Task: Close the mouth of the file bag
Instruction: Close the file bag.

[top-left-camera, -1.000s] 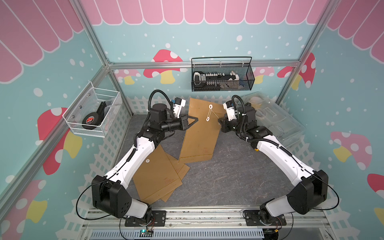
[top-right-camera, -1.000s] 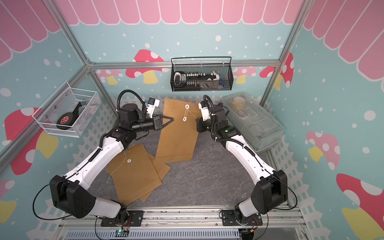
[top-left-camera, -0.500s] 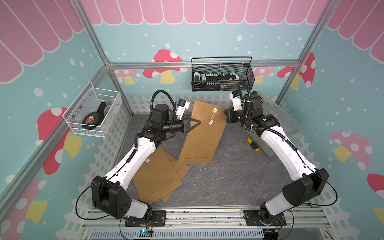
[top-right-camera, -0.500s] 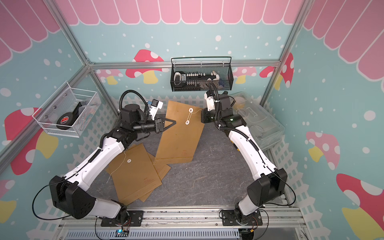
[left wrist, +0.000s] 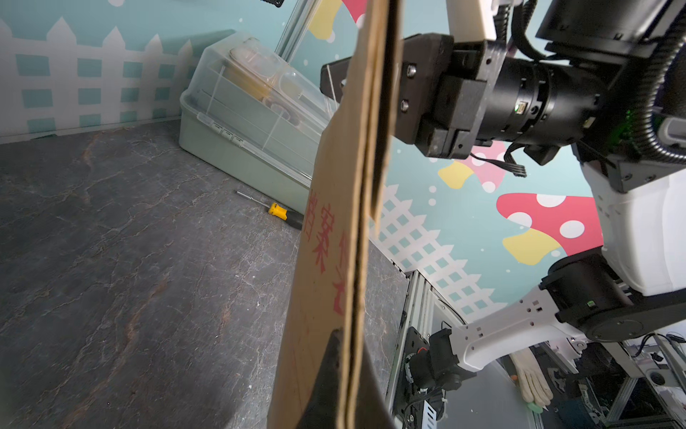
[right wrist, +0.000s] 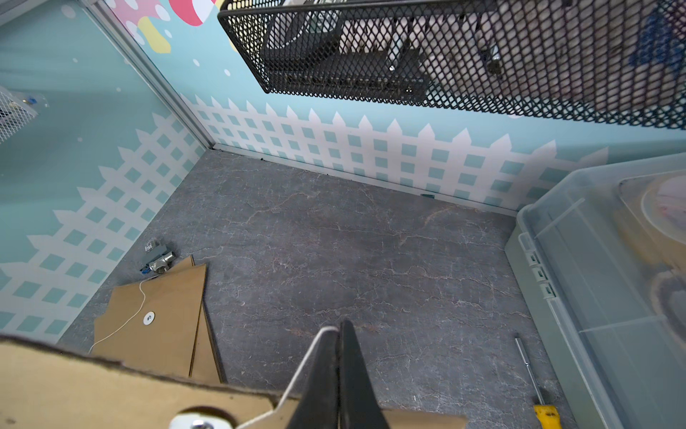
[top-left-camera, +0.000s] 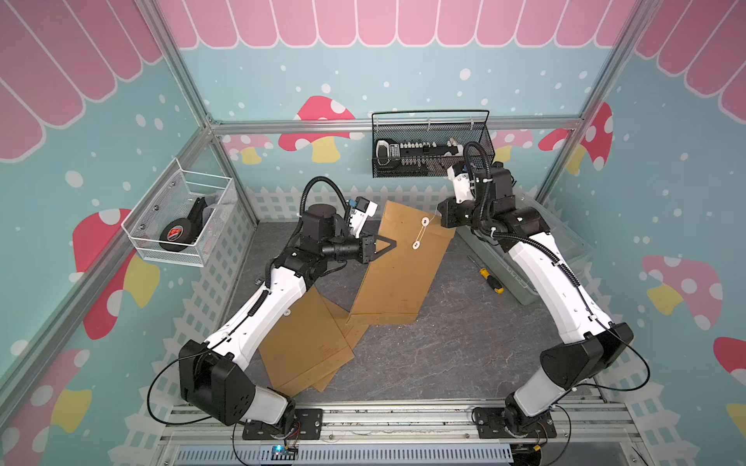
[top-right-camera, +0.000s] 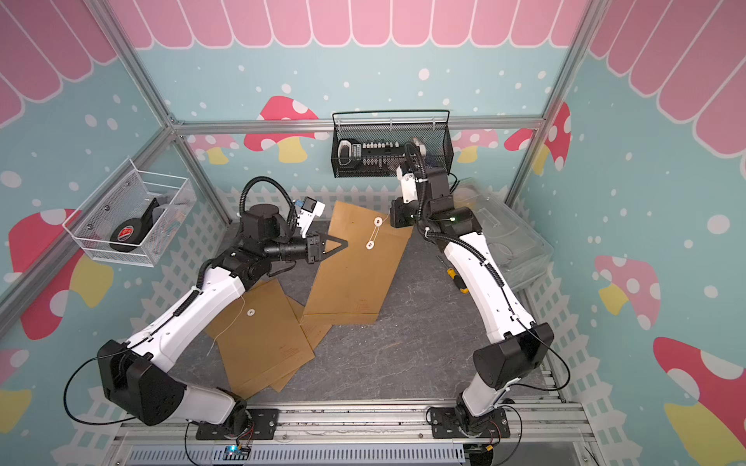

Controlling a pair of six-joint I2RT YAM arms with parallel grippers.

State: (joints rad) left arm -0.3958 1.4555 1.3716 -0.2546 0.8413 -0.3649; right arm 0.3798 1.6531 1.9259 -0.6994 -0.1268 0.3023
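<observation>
The file bag (top-left-camera: 397, 266) (top-right-camera: 355, 270) is a brown paper envelope held up at a tilt, its bottom edge clear of the floor. Two white buttons (top-left-camera: 425, 221) sit near its mouth with white string looped between them. My left gripper (top-left-camera: 392, 243) (top-right-camera: 344, 244) is shut on the bag's left edge; the left wrist view shows the bag (left wrist: 334, 230) edge-on between the jaws (left wrist: 347, 345). My right gripper (top-left-camera: 441, 214) (top-right-camera: 390, 218) is at the bag's top right corner, shut on the string (right wrist: 315, 347), which runs from its tips (right wrist: 339, 328) down to a button (right wrist: 200, 421).
Several more brown envelopes (top-left-camera: 302, 343) lie flat at the front left. A yellow-handled screwdriver (top-left-camera: 490, 279) lies beside a clear lidded box (top-left-camera: 520, 292) along the right wall. A black mesh basket (top-left-camera: 428, 169) hangs on the back wall above my right wrist. A white wire basket (top-left-camera: 181, 226) hangs left.
The right arm has risen and swung its wrist toward the back wall, still on the string, uncovering the screwdriver. The left gripper and the bag's top have shifted right.
</observation>
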